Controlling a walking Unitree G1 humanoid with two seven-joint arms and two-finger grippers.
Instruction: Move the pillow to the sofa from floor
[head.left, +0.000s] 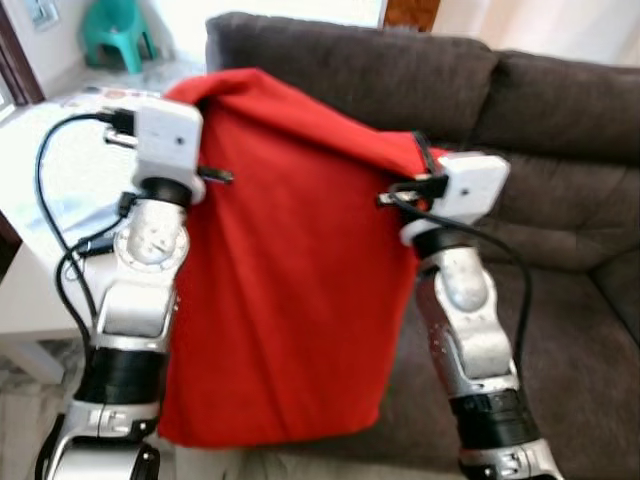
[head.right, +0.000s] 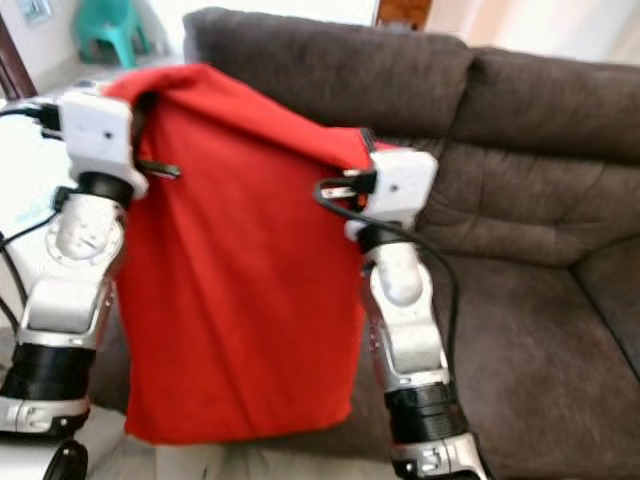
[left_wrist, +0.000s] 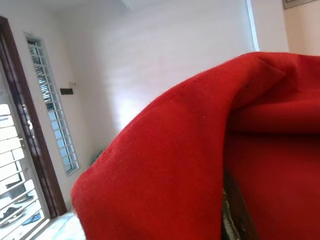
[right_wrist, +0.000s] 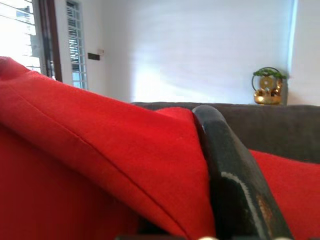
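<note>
- Red pillow (head.left: 290, 270) up off the floor, hanging in front of the brown sofa (head.left: 560, 200).
- Left gripper (head.left: 205, 150) clamped on its top corner.
- Right gripper (head.left: 425, 165) pinching the other corner.

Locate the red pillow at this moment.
The red pillow hangs in the air between the left gripper and right gripper, held up at its top corners in front of the dark brown sofa.

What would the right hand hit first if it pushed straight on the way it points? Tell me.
Past the red pillow it grips, the right hand points over the dark sofa backrest toward the white wall, which it would probably meet first, though depth is unclear.
</note>
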